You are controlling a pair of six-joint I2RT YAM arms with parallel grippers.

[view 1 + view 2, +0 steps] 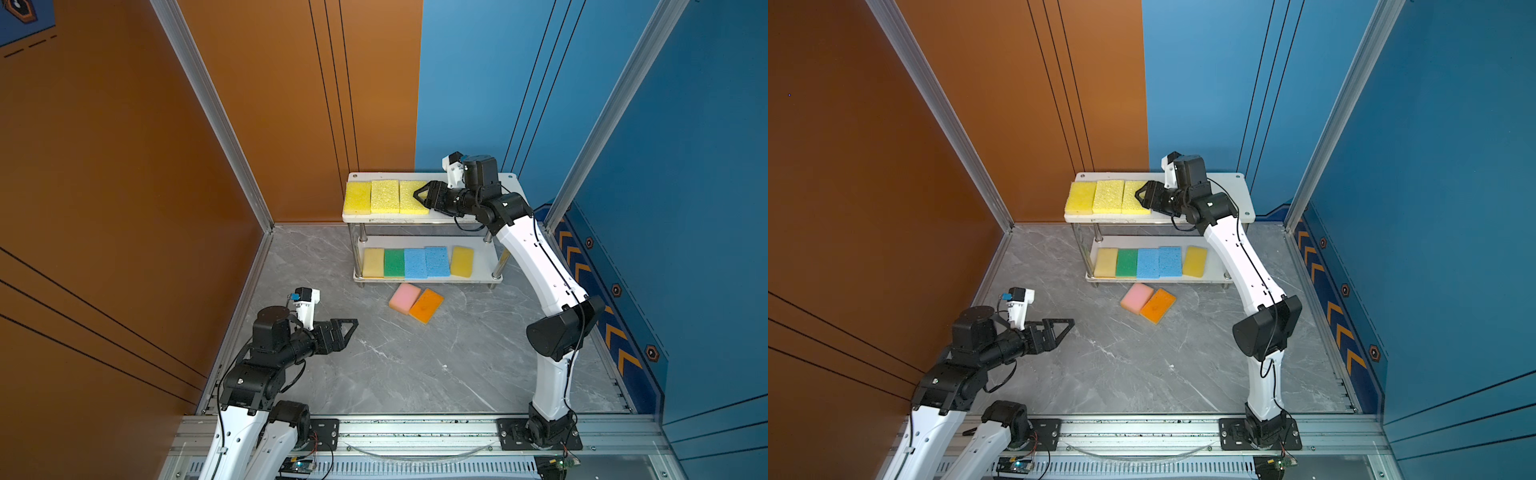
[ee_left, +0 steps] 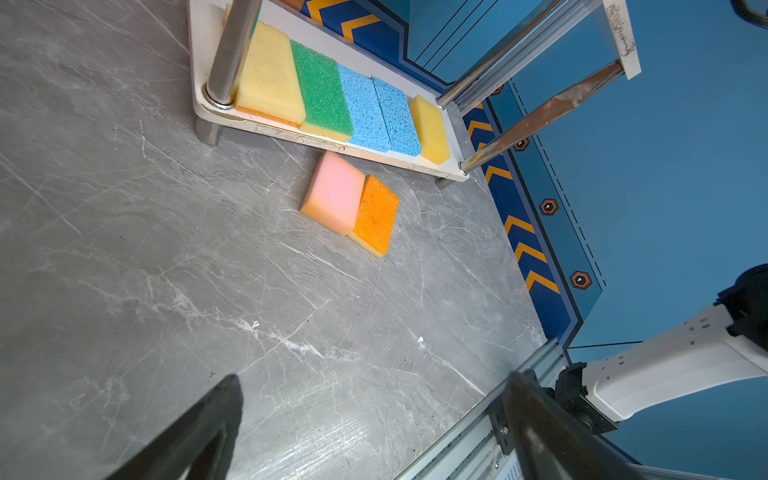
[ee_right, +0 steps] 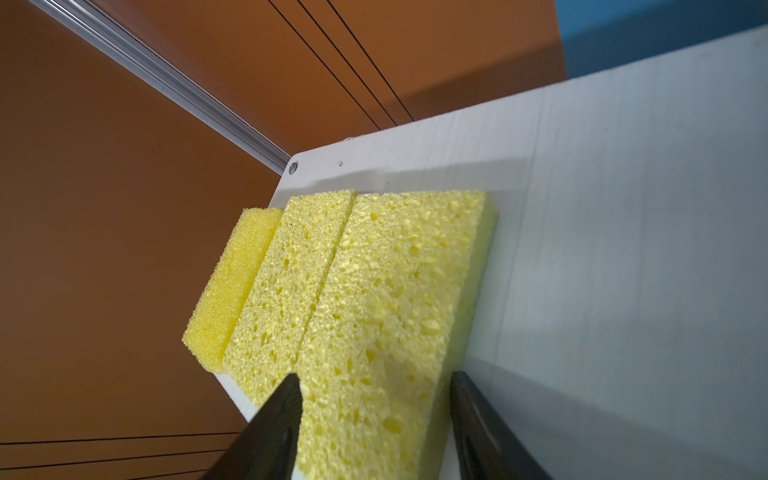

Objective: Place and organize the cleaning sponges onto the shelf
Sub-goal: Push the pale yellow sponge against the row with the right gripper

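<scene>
Up on the top board of the shelf (image 1: 357, 178), mid-frame in both top views, three yellow sponges lie flat in a touching row: a finer yellow sponge (image 1: 357, 198) leftmost, then a coarse sponge (image 1: 385, 196), then another coarse yellow sponge (image 1: 409, 189). The right gripper (image 1: 419, 197) has its jaws straddling that last one, one finger (image 3: 282, 415) at the seam and the other along the free edge. Whether it's squeezing or has let go, I honestly can't tell.

Lower board has five lined up: pale yellow sponge (image 1: 373, 262), green sponge (image 1: 393, 263), two blue sponges (image 1: 414, 263) (image 1: 437, 261), and a darker yellow sponge (image 1: 462, 261) a bit apart and tilted.

Just below the shelf in the frame, a pink sponge (image 1: 404, 296) and an orange sponge (image 1: 426, 306) lie touching on the grey floor (image 1: 415, 365).

Lower left, the left gripper (image 1: 353, 325) hangs over the floor, jaws spread wide, holding nothing.
</scene>
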